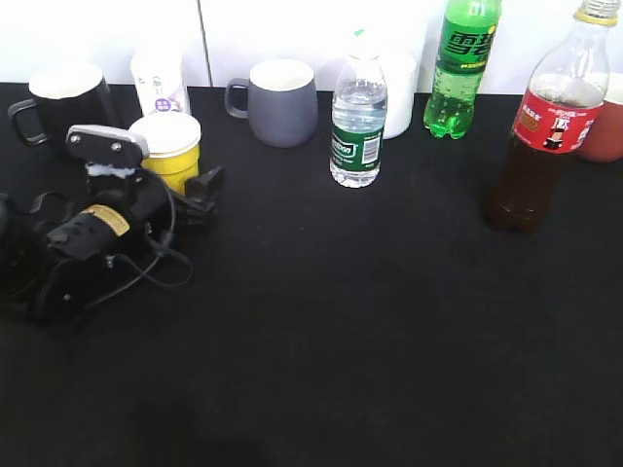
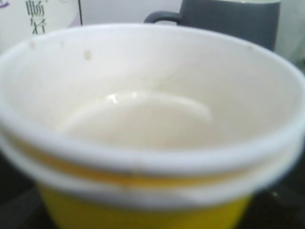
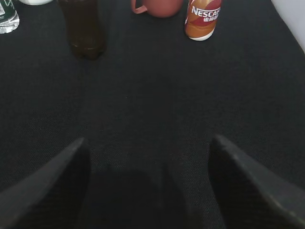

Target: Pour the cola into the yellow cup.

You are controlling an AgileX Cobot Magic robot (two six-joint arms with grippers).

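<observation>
The yellow cup (image 1: 171, 148) stands at the back left of the black table and is empty. It fills the left wrist view (image 2: 152, 143), showing a white inside and a doubled rim. My left gripper (image 1: 185, 181) is around the cup, with one finger at its right side. The other finger shows only dimly, so I cannot tell whether the grip is closed. The cola (image 1: 541, 136) stands upright at the far right, uncapped. Its base also shows in the right wrist view (image 3: 85, 28). My right gripper (image 3: 147, 143) is open and empty, raised over bare table, well short of the cola.
Along the back stand a black mug (image 1: 60, 102), a white carton (image 1: 161, 83), a grey mug (image 1: 280, 101), a water bottle (image 1: 358, 122), and a green soda bottle (image 1: 461, 68). A pink mug (image 3: 159, 6) and a Nescafe can (image 3: 203, 19) stand right of the cola.
</observation>
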